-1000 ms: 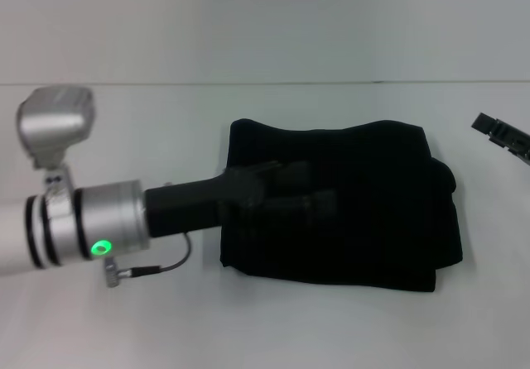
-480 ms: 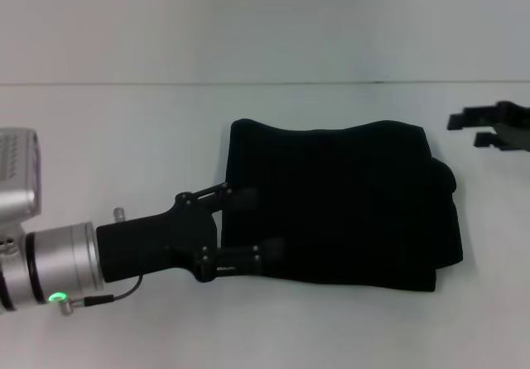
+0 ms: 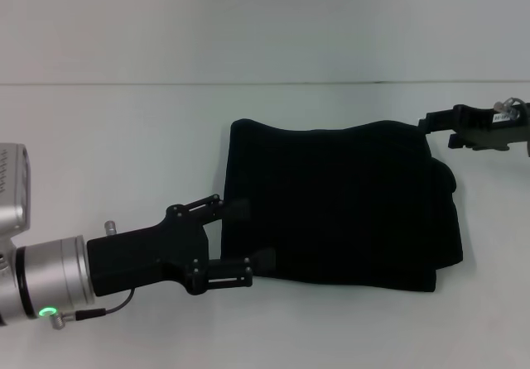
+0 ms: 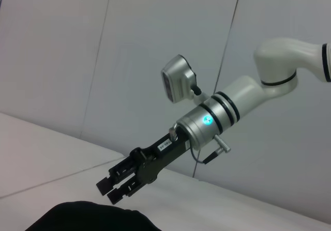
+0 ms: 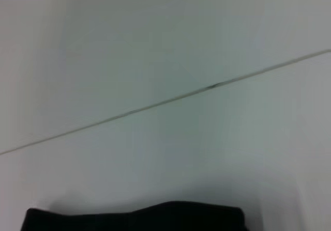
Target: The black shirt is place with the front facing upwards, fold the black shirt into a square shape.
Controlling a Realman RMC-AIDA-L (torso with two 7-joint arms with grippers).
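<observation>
The black shirt (image 3: pixel 339 208) lies folded into a rough rectangle on the white table (image 3: pixel 124 154); its lettering and label are hidden. My left gripper (image 3: pixel 245 238) is open and empty at the shirt's left edge, its fingertips just over the cloth. My right gripper (image 3: pixel 439 133) is open at the shirt's far right corner, just above it. The left wrist view shows the right gripper (image 4: pixel 115 185) above a bit of the shirt (image 4: pixel 88 218). The right wrist view shows only the shirt's edge (image 5: pixel 139 218).
A plain pale wall (image 3: pixel 265 21) stands behind the table. A seam in the tabletop runs across the head view. Bare tabletop surrounds the shirt on all sides.
My left gripper has drawn back to the left, from over the shirt to its left edge. My right gripper has moved in from the right to the shirt's far right corner.
</observation>
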